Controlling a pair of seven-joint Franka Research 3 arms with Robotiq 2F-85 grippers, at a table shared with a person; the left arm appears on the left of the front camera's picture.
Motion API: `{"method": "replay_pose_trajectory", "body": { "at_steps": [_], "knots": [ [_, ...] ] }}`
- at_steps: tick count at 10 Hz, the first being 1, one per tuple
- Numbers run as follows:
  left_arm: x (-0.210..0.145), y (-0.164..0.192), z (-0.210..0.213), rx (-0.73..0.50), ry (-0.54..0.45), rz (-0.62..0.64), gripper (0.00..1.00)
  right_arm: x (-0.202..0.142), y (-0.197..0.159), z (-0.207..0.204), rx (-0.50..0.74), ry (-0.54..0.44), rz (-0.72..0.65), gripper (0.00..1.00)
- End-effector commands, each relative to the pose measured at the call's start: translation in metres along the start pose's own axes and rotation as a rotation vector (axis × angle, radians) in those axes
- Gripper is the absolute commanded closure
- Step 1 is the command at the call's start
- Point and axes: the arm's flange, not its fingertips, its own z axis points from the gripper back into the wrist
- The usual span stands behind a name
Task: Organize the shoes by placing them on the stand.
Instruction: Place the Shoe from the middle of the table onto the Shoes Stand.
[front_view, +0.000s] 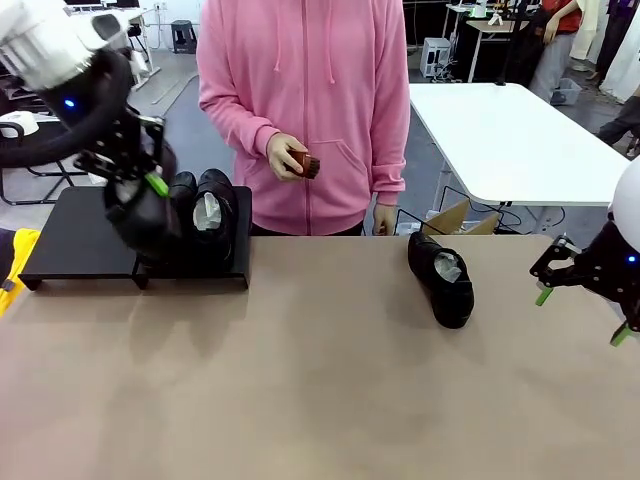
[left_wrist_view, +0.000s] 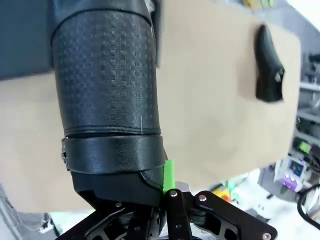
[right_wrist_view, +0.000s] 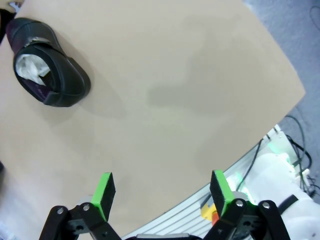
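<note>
My left gripper (front_view: 150, 192) is shut on a glossy black shoe (front_view: 143, 228), held steeply tilted over the right part of the low black stand (front_view: 70, 235). In the left wrist view that shoe's textured leather (left_wrist_view: 105, 75) sits against my green pad (left_wrist_view: 170, 175). On the stand's right end stands a shoe stuffed with white paper (front_view: 212, 215), with the dark top of another (front_view: 183, 187) just left of it. One more shoe (front_view: 440, 278) (right_wrist_view: 47, 70) (left_wrist_view: 269, 65) lies on the table right of centre. My right gripper (front_view: 580, 315) (right_wrist_view: 162, 190) is open at the right edge, holding nothing.
A person in a pink hoodie (front_view: 300, 90) stands at the far side, holding a small brown brush (front_view: 305, 163) in one hand. The brown tabletop (front_view: 300, 380) is bare across the front and middle. A white table (front_view: 510, 135) stands behind on the right.
</note>
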Motion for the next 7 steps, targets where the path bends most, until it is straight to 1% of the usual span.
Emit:
{"method": "replay_pose_trajectory", "body": {
  "at_steps": [1,2,4,5,7],
  "knots": [
    [0.024,0.008,0.014,0.046,-0.056,-0.004,1.0,0.001,0.001,-0.001,0.019,-0.001,0.001,0.0],
    [0.042,0.027,0.026,0.064,-0.09,0.005,1.0,0.001,0.001,-0.001,0.019,-0.001,0.001,0.0],
    [0.073,0.064,0.022,0.107,-0.081,0.052,1.0,0.001,0.001,-0.001,0.019,-0.001,0.001,0.0],
    [0.085,0.083,0.015,0.153,-0.085,0.079,1.0,0.001,0.001,-0.001,0.019,-0.001,0.001,0.0],
    [0.1,0.125,-0.001,0.293,-0.088,0.111,1.0,0.001,0.001,-0.001,0.019,-0.001,0.001,0.0]
  ]
}}
